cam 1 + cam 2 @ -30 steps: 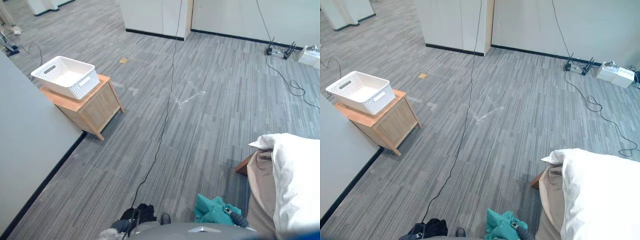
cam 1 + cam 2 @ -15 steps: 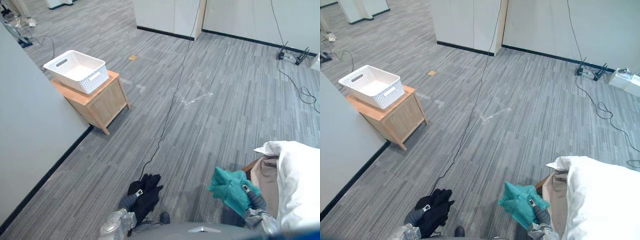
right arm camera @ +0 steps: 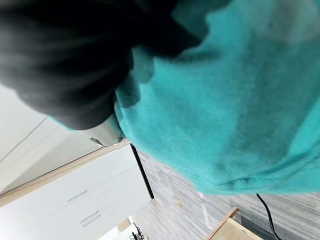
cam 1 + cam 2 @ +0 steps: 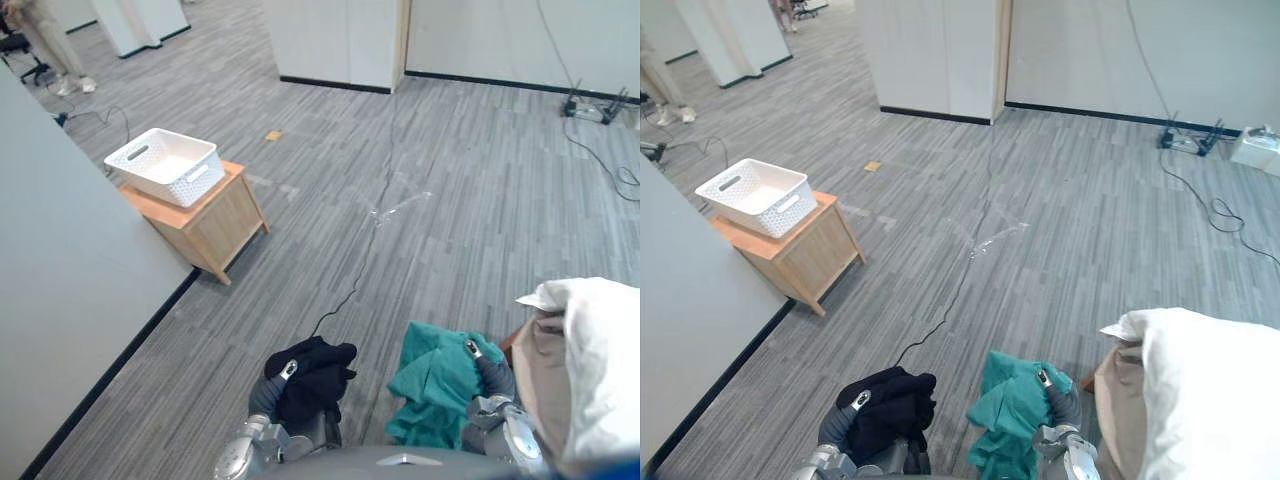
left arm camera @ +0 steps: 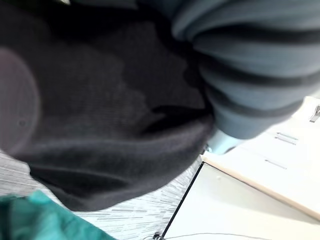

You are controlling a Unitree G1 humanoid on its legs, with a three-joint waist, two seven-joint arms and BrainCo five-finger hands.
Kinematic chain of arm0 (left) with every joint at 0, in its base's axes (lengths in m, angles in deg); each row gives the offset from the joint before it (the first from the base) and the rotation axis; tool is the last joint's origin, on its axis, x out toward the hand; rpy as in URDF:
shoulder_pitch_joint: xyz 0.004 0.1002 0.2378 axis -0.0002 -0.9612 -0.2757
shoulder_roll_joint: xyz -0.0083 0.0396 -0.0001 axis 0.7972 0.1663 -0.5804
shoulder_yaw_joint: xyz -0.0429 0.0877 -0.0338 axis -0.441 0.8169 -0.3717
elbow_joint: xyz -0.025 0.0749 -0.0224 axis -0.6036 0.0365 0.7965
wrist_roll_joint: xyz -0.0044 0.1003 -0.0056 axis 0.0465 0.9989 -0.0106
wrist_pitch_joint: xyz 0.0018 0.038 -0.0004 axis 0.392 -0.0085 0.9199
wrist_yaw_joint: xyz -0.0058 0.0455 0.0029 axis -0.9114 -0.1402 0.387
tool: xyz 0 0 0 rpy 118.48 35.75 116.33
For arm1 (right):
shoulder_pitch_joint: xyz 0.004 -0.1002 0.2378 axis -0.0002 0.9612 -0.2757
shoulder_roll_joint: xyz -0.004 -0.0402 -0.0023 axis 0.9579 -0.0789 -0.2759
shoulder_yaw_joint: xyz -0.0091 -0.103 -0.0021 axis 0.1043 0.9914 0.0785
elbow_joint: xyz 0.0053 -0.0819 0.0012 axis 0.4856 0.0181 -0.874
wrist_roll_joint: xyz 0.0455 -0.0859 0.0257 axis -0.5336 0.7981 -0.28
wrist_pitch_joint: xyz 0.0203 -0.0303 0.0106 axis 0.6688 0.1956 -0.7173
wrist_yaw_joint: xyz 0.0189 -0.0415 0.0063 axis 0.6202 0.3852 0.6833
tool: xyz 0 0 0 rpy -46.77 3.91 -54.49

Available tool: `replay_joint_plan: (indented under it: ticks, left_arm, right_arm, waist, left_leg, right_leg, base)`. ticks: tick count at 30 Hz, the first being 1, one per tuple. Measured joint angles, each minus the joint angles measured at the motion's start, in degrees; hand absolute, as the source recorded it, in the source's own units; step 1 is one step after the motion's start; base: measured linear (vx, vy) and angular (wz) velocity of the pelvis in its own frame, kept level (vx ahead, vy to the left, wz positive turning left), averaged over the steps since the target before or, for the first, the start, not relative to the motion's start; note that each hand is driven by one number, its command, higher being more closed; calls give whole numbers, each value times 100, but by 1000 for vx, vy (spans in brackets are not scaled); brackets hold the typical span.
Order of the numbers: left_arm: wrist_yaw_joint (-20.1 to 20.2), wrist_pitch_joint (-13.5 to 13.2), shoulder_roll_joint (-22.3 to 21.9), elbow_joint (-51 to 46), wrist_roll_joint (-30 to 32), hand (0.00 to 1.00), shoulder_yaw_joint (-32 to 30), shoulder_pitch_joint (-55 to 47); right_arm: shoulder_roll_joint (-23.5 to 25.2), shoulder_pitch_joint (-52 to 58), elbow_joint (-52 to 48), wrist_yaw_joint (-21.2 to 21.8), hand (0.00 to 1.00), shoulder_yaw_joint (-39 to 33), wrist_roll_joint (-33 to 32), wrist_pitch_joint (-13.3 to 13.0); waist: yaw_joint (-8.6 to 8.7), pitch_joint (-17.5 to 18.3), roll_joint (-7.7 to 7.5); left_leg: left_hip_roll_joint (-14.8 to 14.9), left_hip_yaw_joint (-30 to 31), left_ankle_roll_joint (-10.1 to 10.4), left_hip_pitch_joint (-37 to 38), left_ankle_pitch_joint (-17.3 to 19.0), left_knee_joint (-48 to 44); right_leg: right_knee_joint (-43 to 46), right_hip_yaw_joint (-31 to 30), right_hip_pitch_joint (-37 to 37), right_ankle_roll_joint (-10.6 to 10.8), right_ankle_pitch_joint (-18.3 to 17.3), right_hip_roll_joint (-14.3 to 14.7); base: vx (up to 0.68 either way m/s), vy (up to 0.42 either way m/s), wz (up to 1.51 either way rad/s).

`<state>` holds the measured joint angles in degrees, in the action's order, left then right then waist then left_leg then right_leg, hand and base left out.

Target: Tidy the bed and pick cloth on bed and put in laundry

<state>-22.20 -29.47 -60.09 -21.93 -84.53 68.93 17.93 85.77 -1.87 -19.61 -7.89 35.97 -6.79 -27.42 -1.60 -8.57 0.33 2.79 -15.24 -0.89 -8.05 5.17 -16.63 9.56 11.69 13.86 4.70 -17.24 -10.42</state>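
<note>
I count two cloths, both off the bed (image 4: 600, 345) and held above the floor. My left robot hand (image 4: 268, 395) grips the black cloth (image 4: 318, 378), a silver digit clamped on top; it is bunched into a ball with no clear long axis. My right robot hand (image 4: 492, 378) is clenched on the teal cloth (image 4: 432, 380), which hangs down from the grip, long axis drooping toward the floor. One white basket (image 4: 197, 181) sits on one small wooden table (image 4: 225, 225), well apart, ahead on my left.
</note>
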Motion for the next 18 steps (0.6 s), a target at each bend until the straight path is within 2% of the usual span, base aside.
replay_joint_plan:
  ticks: [1, 3, 6, 7, 8, 9, 10, 11, 12, 13, 14, 15, 16, 17, 18]
  left_arm:
    - [-11, -47, 39, 4, 12, 100, 74, 60]
    - [-38, -79, 72, 6, 27, 100, 164, 110]
    - [-95, -81, 90, 2, -10, 100, 440, 119]
    - [-88, -62, 114, 3, -29, 100, 528, 116]
    - [-85, -57, 157, 3, -44, 100, 524, 118]
    - [-92, -55, 184, 5, -44, 100, 526, 105]
    - [-98, -53, 259, 8, -47, 100, 520, 80]
    - [-133, -43, 393, 10, -59, 100, 524, 30]
    - [-146, -39, 419, 10, -71, 100, 522, 37]
    - [-153, -25, 444, 9, -100, 100, 522, 76]
    - [-165, 9, 454, 5, -107, 100, 523, 177]
    - [-170, 45, 454, 6, -107, 100, 523, 230]
    - [-207, 119, 445, 10, -105, 100, 529, 353]
    - [-216, 169, 430, 9, -102, 100, 529, 415]
    - [-215, 191, 424, 9, -101, 100, 532, 444]
  right_arm:
    - [69, -35, 51, 3, 100, 62, 20, 4]
    - [75, -150, 197, -2, 100, 83, 65, 61]
    - [44, -158, 298, -66, 100, 57, 70, 115]
    - [41, -159, 358, -106, 100, 38, 79, 147]
    - [43, -164, 429, -147, 100, 23, 129, 192]
    - [48, -154, 501, -171, 100, 67, 179, 255]
    - [54, -134, 540, -175, 100, 90, 179, 299]
    - [44, -100, 553, -176, 100, 112, 176, 355]
    - [42, -105, 544, -176, 100, 118, 174, 355]
    - [40, -112, 519, -177, 100, 132, 171, 355]
    - [42, -120, 496, -186, 100, 159, 165, 355]
    - [38, -121, 496, -191, 100, 175, 164, 357]
    - [36, -117, 495, -229, 100, 196, 153, 369]
    - [36, -92, 492, -279, 100, 205, 97, 370]
    - [37, -77, 479, -339, 100, 218, 0, 371]
  waist:
    - [-92, 33, -68]
    - [-133, 41, -103]
    - [-117, 188, -132]
    - [-98, 250, -109]
    - [-76, 275, -152]
    - [-58, 254, -205]
    - [-19, 215, -202]
    - [82, 222, -221]
    - [107, 227, -221]
    - [140, 230, -224]
    - [192, 222, -200]
    - [212, 207, -171]
    - [283, 137, -81]
    - [340, 98, -18]
    - [388, 55, 6]
  left_leg:
    - [-86, -10, -74, -96, 107, -88]
    - [-127, -48, -182, -112, 251, -198]
    - [-327, -30, -234, 91, 474, 11]
    - [-388, 22, -263, 232, 495, 188]
    - [-461, 13, -261, 461, 495, 422]
    - [-508, 21, -271, 797, 501, 658]
    - [-508, 28, -279, 1019, 524, 766]
    - [-437, 67, -207, 1433, 620, 902]
    - [-394, 66, -229, 1528, 637, 908]
    - [-332, 78, -219, 1617, 676, 894]
    - [-208, 191, -149, 1699, 752, 840]
    - [-141, 261, -150, 1720, 750, 830]
    - [42, 456, -145, 1776, 755, 804]
    - [159, 592, -139, 1823, 756, 803]
    - [238, 736, -97, 1917, 780, 812]
  right_leg:
    - [-204, -22, 45, 69, 130, -52]
    - [-255, -200, 62, 104, 274, -103]
    - [576, -539, -260, 149, 324, -257]
    - [1436, -716, -658, 284, 397, -301]
    - [2486, -861, -1140, 598, 674, -390]
    - [3602, -962, -1604, 661, 1230, -479]
    - [4236, -899, -1878, 604, 1266, -547]
    - [4989, -532, -2308, 192, 940, -591]
    - [5022, -422, -2418, 78, 858, -568]
    - [4929, -240, -2597, 74, 683, -520]
    - [4464, -8, -2870, 22, 411, -339]
    - [4170, 97, -2934, -35, 348, -228]
    - [3307, 296, -2963, -127, 320, 27]
    - [2643, 425, -2953, -128, 362, 175]
    - [1730, 478, -2928, -170, 653, 260]
  base:
    - [226, 148, 0]
    - [239, 177, -4]
    - [227, 186, 3]
    - [240, 175, 0]
    - [205, 124, 2]
    - [279, 115, 4]
    - [331, 73, 7]
    - [336, 48, 9]
    - [294, 8, 13]
    - [370, -69, 26]
    - [403, -96, 33]
    - [414, -128, 57]
    - [333, -162, 65]
    - [402, -229, 85]
    - [491, -310, 82]
